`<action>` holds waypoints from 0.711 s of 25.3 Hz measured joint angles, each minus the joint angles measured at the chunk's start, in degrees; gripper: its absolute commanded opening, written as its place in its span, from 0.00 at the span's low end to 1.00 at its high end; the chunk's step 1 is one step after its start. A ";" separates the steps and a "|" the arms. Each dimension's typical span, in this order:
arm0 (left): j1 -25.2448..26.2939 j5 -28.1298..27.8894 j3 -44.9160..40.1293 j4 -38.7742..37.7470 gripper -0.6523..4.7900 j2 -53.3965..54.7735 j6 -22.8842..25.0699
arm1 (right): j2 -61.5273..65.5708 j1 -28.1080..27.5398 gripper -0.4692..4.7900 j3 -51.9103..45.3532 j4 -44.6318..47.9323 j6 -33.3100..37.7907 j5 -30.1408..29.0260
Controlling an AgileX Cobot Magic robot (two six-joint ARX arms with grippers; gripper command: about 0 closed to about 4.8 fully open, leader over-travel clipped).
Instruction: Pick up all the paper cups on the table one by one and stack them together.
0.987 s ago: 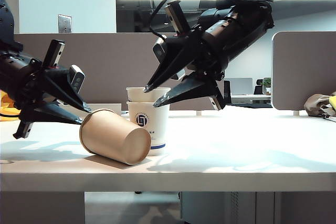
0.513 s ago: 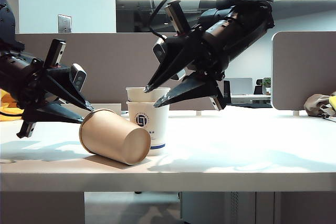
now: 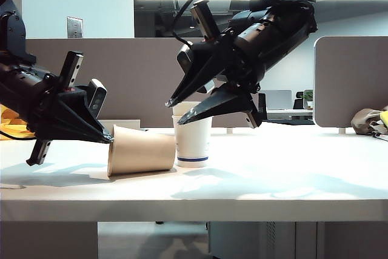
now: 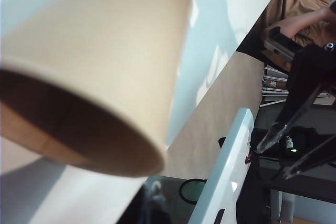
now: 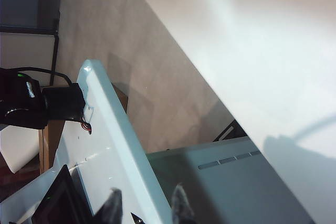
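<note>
— Three paper cups, as far as we can count: a brown cup (image 3: pixel 142 151) lying on its side on the table (image 3: pixel 273 174), and a white stack (image 3: pixel 193 134) standing upright just beside its base, close enough that we cannot tell whether they touch. The stack looks like one white cup nested in another, with a blue band near the bottom.

— Where do we see the brown cup's mouth?

— It faces the left side of the exterior view, toward the left gripper (image 3: pixel 108 139). In the left wrist view the brown cup (image 4: pixel 105 66) fills much of the frame, open rim nearest the camera, dark inside.

— And the left gripper's state?

— Its fingers come together in a point right at the cup's rim, so we read it as clenched. Whether it pinches the rim wall we cannot tell; the fingertips show only as a blur at the bottom of the wrist view.

— The right gripper?

— We see the right gripper (image 3: pixel 180 109) hanging over the white stack with its jaws spread, one tip above the rim and one in front of it, holding nothing. Its wrist view shows table (image 5: pixel 273 51), a grey-brown partition (image 5: pixel 142 61) and the fingertips (image 5: pixel 111 203) at the frame's edge, spread apart.
</note>
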 measured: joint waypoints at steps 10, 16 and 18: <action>0.11 -1.33 2.49 -0.11 0.32 0.11 0.17 | 0.00 0.00 0.33 0.00 -0.48 0.00 0.00; 1.38 -3.50 6.69 -0.13 0.32 0.11 0.11 | 0.00 -0.02 0.33 0.00 -0.50 0.00 0.00; 1.75 -3.50 8.00 -1.18 0.32 0.09 0.02 | 0.00 0.00 0.33 0.00 -0.48 0.00 0.00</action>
